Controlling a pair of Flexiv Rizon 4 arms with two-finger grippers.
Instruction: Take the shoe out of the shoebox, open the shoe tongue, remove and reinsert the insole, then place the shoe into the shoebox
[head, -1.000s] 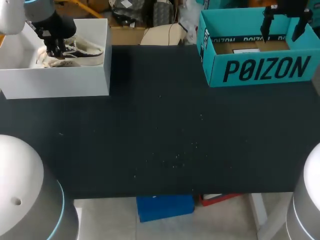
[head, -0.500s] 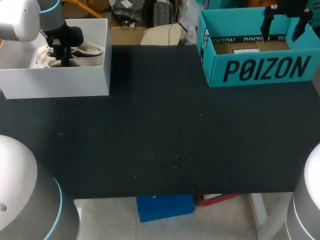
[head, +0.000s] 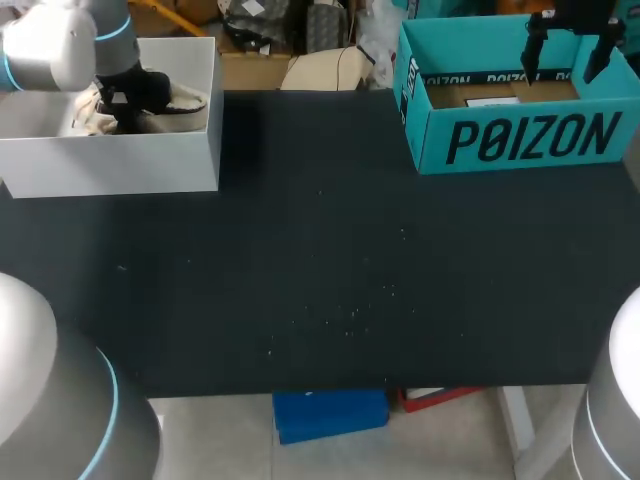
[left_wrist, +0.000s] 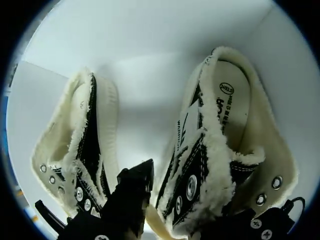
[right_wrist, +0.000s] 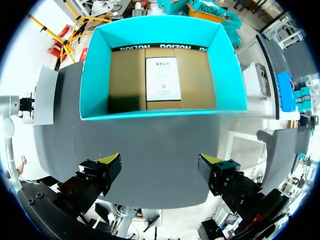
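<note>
Black tabletop (head: 320, 280) seen from above. At its far left, a white open-topped box (head: 110, 165) holds a pair of black canvas shoes with cream fleece lining (head: 172, 100). Our left gripper (head: 122, 100) sits down inside the box, right over one shoe (left_wrist: 220, 150); we cannot tell whether it is clamped on it. We judge the task barely begun: the shoe is not yet out, so tongue, insole and boxing all remain. At far right, our right gripper (right_wrist: 160, 162) hangs with tips apart, holding nothing, above an empty teal cardboard shoebox (head: 520, 140). Large dark lettering crosses that shoebox's front, a white printed label (right_wrist: 162, 79) lies on its floor, and a small stamp marks the shoe's cream insole (left_wrist: 231, 107); we leave the print unread
</note>
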